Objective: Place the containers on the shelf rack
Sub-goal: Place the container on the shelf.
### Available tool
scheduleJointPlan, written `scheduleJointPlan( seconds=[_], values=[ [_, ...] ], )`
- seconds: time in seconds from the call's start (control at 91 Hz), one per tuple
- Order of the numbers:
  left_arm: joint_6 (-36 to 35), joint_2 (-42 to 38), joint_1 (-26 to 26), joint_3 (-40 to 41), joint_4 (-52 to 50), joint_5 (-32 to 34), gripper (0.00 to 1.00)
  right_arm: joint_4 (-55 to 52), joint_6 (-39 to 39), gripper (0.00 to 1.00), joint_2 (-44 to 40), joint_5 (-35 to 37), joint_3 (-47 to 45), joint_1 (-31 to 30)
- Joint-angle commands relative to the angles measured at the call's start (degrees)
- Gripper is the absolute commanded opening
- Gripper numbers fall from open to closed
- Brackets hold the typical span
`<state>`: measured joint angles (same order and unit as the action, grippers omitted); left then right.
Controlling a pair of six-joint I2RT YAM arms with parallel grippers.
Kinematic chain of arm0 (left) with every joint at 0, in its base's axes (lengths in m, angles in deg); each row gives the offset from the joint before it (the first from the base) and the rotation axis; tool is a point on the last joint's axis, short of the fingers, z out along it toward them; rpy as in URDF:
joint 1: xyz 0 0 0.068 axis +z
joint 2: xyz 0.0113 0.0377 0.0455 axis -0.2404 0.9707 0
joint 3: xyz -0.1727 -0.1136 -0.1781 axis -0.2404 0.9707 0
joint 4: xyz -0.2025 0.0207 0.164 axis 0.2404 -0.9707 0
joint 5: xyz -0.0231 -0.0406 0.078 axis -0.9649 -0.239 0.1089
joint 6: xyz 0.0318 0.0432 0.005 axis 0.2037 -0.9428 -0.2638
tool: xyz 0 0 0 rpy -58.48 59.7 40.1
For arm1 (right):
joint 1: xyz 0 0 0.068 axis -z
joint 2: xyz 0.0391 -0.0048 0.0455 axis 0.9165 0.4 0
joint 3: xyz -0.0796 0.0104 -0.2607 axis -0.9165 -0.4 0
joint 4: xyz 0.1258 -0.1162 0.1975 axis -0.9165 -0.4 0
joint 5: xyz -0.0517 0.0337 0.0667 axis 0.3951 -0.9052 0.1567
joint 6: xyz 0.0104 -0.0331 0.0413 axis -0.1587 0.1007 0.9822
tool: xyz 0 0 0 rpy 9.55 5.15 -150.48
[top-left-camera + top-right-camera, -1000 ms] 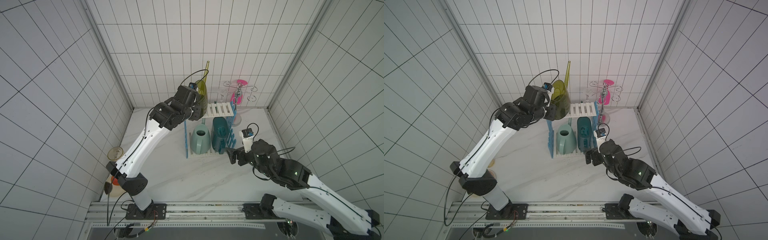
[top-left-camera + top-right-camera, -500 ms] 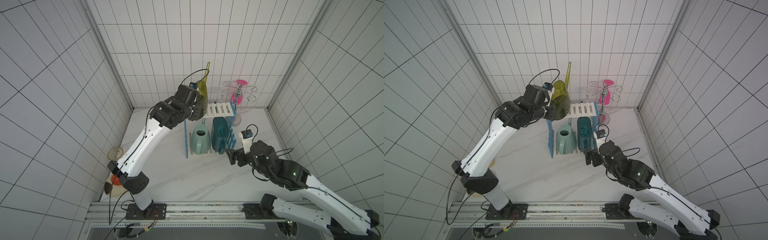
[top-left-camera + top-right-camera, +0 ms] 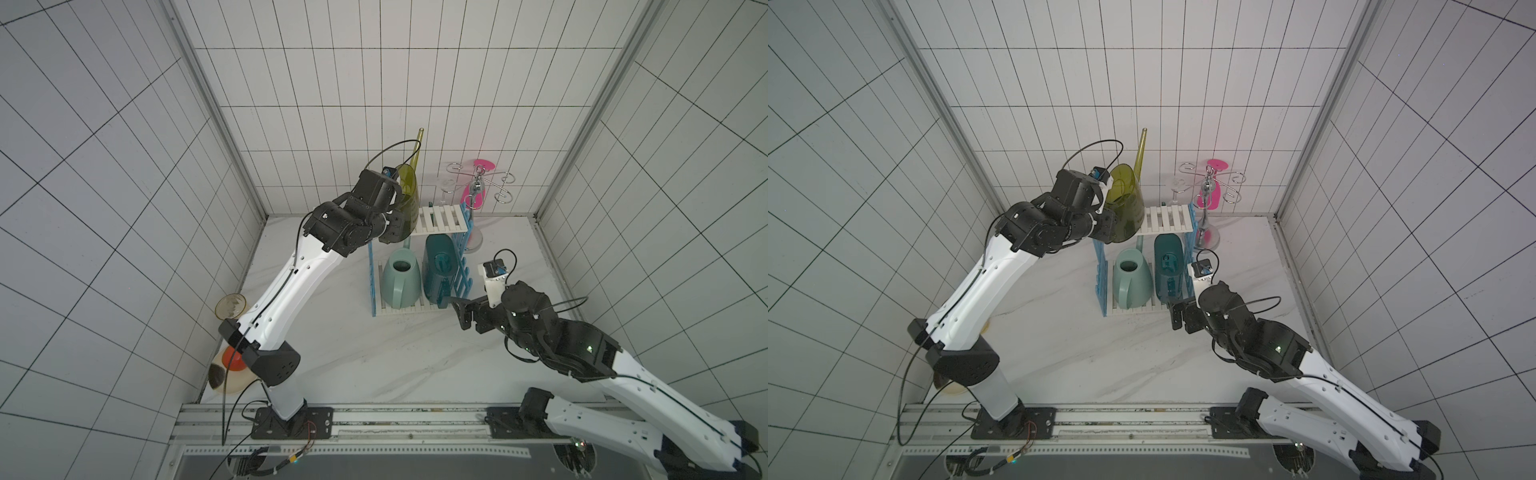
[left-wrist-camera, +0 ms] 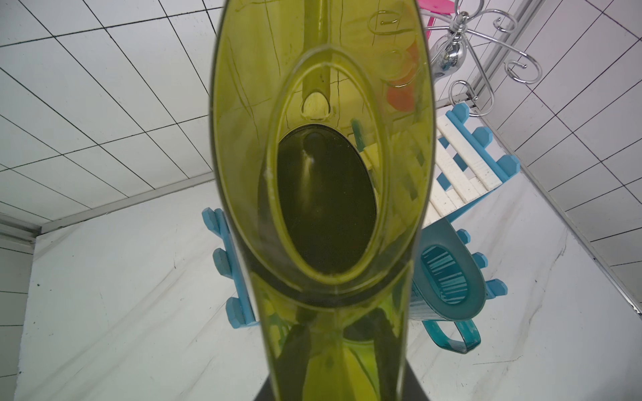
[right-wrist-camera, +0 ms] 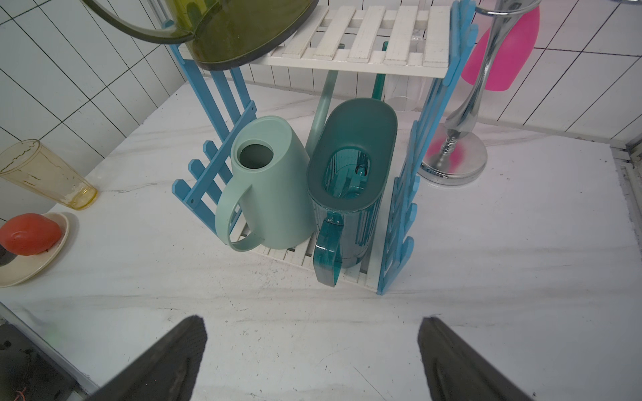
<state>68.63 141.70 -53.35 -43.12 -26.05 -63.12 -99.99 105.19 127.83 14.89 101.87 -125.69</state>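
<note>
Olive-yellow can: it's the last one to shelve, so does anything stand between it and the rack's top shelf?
Nothing visible does: the top shelf is bare, and the olive-yellow can in the left gripper is at its edge.

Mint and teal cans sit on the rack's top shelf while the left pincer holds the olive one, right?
No: right wrist view shows the mint can and teal can on the rack's bottom shelf; left pincer holds the olive can.
</note>
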Motion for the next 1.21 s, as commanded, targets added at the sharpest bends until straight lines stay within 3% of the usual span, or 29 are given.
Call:
scheduleJointPlan(
  seconds=[0.0, 0.308, 0.748, 1.198],
  values=[
    [-0.20, -0.23, 0.79, 0.08, 3.98, -0.25, 0.20, 0.97, 0.75, 0.99, -0.55, 1.04, -0.49, -0.41],
    [0.09, -0.18, 1.79, 1.14, 4.59, -0.95, 0.33, 0.97, 0.69, 0.99, -0.70, 1.22, -0.49, -0.41],
    [-0.15, -1.70, 1.68, 1.72, 4.79, -1.87, 0.38, 0.97, 0.86, 0.99, -0.63, 1.05, -0.67, -0.41],
    [-0.70, -9.12, 1.71, 7.93, 6.29, -0.83, 0.53, 0.70, 0.52, 0.99, -0.62, 0.87, -0.04, -0.41]
  ],
)
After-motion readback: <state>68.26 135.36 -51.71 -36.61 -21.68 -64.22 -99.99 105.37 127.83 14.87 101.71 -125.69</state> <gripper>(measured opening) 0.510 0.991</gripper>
